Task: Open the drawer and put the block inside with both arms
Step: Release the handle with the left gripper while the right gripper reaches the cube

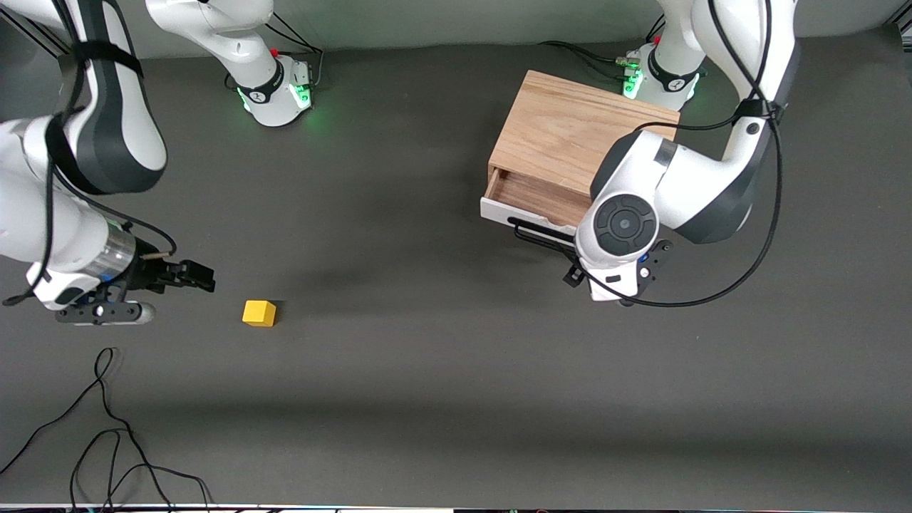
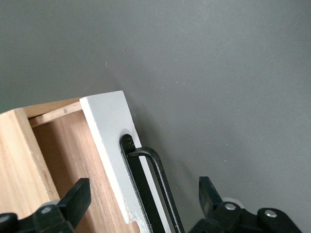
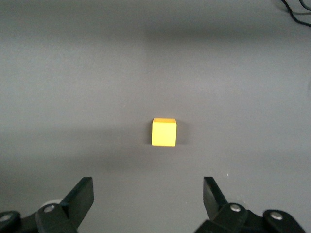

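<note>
While drawer stands part-open with left gripper spread astride its handle, block untouched on table, right gripper agape beside it.

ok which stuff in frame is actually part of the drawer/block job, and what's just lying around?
Part of the job:
- drawer, pulled partly out of the cabinet
- its black handle, between the open left gripper fingers, not clamped
- yellow block, on the table near the open right gripper

Lying about:
- loose black cable, nearer the front camera than the block
</note>
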`<state>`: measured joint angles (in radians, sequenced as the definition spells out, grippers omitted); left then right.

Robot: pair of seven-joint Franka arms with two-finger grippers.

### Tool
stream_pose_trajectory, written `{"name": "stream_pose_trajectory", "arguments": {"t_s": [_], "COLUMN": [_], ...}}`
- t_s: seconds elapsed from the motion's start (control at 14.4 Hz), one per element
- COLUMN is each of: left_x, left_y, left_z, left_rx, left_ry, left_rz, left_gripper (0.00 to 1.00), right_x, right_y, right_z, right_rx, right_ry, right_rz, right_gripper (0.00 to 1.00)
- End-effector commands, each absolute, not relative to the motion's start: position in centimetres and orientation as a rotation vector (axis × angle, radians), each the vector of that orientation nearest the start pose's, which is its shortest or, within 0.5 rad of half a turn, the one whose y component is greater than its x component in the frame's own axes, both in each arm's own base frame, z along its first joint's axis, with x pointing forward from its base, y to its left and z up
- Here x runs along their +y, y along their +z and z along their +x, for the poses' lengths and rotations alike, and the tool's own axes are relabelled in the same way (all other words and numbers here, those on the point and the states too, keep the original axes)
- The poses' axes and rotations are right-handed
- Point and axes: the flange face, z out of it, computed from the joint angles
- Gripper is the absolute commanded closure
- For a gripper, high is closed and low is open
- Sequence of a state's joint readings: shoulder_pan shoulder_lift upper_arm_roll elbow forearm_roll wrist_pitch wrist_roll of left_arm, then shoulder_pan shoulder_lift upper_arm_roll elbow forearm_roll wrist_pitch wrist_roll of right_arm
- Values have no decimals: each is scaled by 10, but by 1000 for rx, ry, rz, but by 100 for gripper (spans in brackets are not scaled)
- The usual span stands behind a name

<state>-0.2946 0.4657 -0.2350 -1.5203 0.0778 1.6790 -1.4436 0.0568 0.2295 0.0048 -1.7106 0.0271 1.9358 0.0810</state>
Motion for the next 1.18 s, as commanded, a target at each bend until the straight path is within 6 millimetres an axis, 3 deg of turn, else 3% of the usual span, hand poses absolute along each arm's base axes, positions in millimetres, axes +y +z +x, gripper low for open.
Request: {"name": "stream_pose_trajectory", "arguments": {"t_s": [0.0, 0.07, 0.35, 0.76, 0.83, 1.04, 1.11], "left_x": [-310, -309, -310, -307, -304, -292, -275], "left_y": [350, 351, 348, 352, 360, 427, 451], "left_z": [573, 573, 572, 574, 575, 584, 590], "left_rx": [-1227, -1222, -1215, -1220, -1220, -1079, -981], "left_ry": [318, 320, 326, 324, 314, 267, 294], "left_rz": [-2582, -2585, -2581, -2581, -2591, -2713, -2752], "left_gripper": [2, 2, 2, 2, 2, 1, 1], "right_x": [47, 57, 57, 43, 39, 36, 36], "right_y": [427, 418, 392, 316, 299, 261, 252], "right_z": [636, 634, 634, 632, 630, 624, 623], "right_rx": [132, 124, 127, 162, 175, 184, 184], "right_ry": [-5, -12, 7, -21, -16, 17, 22], "right_rz": [-3128, -3127, -3129, -3130, -3131, -3134, -3135], "right_gripper": [0, 0, 0, 0, 0, 0, 0]}}
